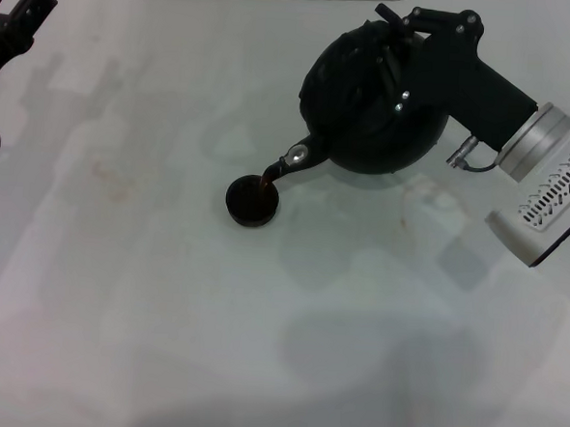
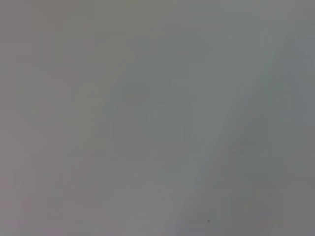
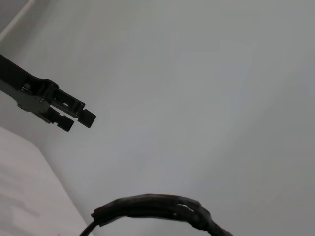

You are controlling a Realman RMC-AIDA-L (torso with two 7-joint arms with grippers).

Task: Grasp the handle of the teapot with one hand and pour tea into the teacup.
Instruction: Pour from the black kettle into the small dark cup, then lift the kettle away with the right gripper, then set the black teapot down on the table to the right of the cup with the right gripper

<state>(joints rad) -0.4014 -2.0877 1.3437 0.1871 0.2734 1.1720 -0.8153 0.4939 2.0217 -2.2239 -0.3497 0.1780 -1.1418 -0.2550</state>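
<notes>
The right gripper (image 1: pixel 417 38) is clamped on the handle (image 1: pixel 392 46) of the teapot (image 1: pixel 374 98), its fingers closed around the arched bail with the round black body hanging below and forward of them, tipped so the spout (image 1: pixel 296 159) points down and away from the wrist. A thin brown stream runs from the silver-ringed spout into the teacup (image 1: pixel 252 200), which sits on the table (image 1: pixel 163 313) just under the spout tip, well out ahead of the fingers and lower than them. To my eye the pour is under way and the cup already looks dark with tea, so the thing now is to hold the tilt steady, keep the spout over the middle of that tiny cup, and ease the pot back upright before it brims; the cup is so small next to the pot that a slight swing of the wrist could send tea over its rim. There is plenty of bare table on every side of the cup and pot, so righting the pot and setting it down beside the cup should meet nothing. The left gripper (image 1: pixel 21 13) is parked far off at the table's far edge, holding nothing, its fingers wide apart.
</notes>
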